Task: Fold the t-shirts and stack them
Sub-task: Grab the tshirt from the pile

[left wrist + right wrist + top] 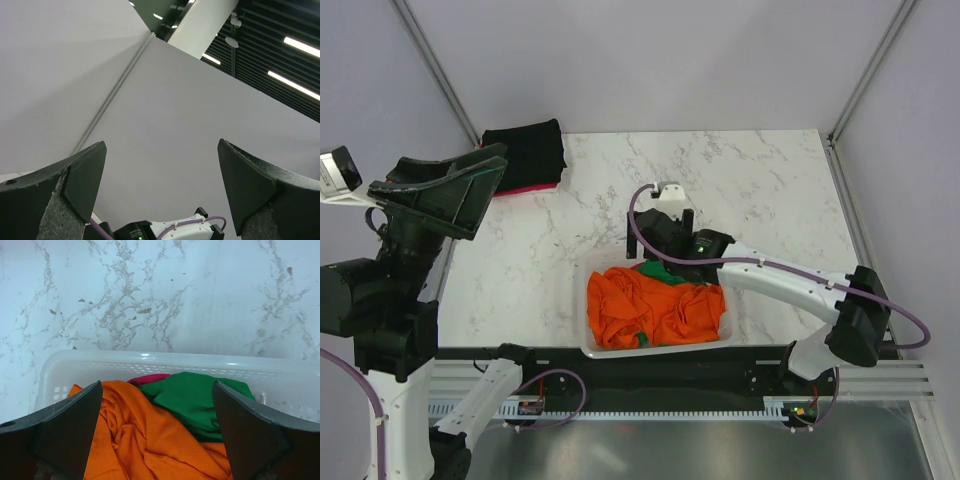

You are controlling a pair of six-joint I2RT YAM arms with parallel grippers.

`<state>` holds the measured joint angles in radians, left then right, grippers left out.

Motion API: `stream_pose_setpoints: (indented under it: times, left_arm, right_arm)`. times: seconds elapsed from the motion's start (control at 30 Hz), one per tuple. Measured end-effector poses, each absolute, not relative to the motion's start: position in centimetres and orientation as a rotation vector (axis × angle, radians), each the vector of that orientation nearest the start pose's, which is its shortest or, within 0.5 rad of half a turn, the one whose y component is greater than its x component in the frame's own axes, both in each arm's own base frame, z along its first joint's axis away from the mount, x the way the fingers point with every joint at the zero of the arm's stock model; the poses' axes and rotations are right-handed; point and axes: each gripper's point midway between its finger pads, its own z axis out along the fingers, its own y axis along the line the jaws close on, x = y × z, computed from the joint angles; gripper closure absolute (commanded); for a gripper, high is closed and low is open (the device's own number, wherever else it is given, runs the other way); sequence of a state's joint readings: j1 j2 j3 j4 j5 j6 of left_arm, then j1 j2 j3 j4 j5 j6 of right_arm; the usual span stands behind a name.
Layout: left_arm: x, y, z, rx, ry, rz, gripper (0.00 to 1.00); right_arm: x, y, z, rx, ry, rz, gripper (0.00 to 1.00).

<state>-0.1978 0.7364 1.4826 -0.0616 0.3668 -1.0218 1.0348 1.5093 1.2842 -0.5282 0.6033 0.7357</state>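
**Shirts heaped in the basket, two folded at the far corner**

At the lower centre of the top view, a white plastic lattice basket [586,300] sits on the white marbled desk [760,190], close to its near edge. A crumpled bright orange fabric t-shirt [645,312] fills most of the basket. A bunched green fabric t-shirt [663,270] lies against the far rim, partly under the orange one. In the right wrist view a sliver of pink-red fabric [150,378] peeks out between the orange and the green, against the basket's far wall.

The right tool [658,256] hangs over the basket's far edge, directly above the green shirt. Its two dark fingers [67,432] stand wide apart, framing the orange and green cloth at the bottom of the right wrist view. Whether they touch the fabric cannot be told.

At the left of the top view, the left tool [485,192] is raised well above the desk. Its fingers [82,175] are spread apart and aimed at the grey enclosure wall.

In the upper left of the top view, at the desk's far left corner, a folded black t-shirt [525,152] rests on a folded pink-red t-shirt [525,190], of which only the near edge shows.
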Motion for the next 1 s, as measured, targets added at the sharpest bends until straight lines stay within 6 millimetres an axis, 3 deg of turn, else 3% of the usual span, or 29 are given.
stream_pose_setpoints:
  times: [0.13, 0.3, 0.4, 0.53, 0.7, 0.77, 0.83, 0.93, 1.0]
  left_arm:
    - [12.9, -12.3, 62.8, -0.053, 1.012, -1.294, 0.00]
    - [12.2, -11.9, 63.1, -0.072, 0.994, -1.298, 0.00]
    - [11.6, -11.6, 62.0, -0.082, 0.989, -1.293, 0.00]
    - [12.4, -11.1, 56.8, -0.131, 1.052, -1.236, 0.00]
    - [15.9, -11.1, 49.1, -0.196, 1.251, -1.114, 0.03]
    - [17.3, -11.2, 45.0, -0.218, 1.351, -1.068, 0.03]
    - [18.4, -11.0, 39.5, -0.253, 1.470, -1.005, 0.03]
    - [19.2, -10.5, 31.6, -0.277, 1.631, -0.900, 0.03]
    - [19.2, -10.2, 27.9, -0.273, 1.713, -0.845, 0.04]
  right_arm:
    - [27.6, 32.7, 19.5, -0.052, 2.200, 0.346, 0.02]
    - [27.1, 33.1, 19.3, -0.069, 2.217, 0.377, 0.02]
    - [26.4, 32.7, 19.1, -0.082, 2.228, 0.394, 0.02]
    - [25.2, 31.8, 19.7, -0.122, 2.229, 0.439, 0.02]
    - [23.4, 31.4, 19.9, -0.169, 2.248, 0.521, 0.02]
    - [22.4, 31.6, 18.6, -0.207, 2.292, 0.541, 0.02]
    - [21.1, 32.2, 16.6, -0.264, 2.350, 0.544, 0.02]
    - [18.4, 34.0, 13.3, -0.392, 2.438, 0.536, 0.02]
    - [16.5, 35.1, 11.0, -0.479, 2.492, 0.523, 0.02]
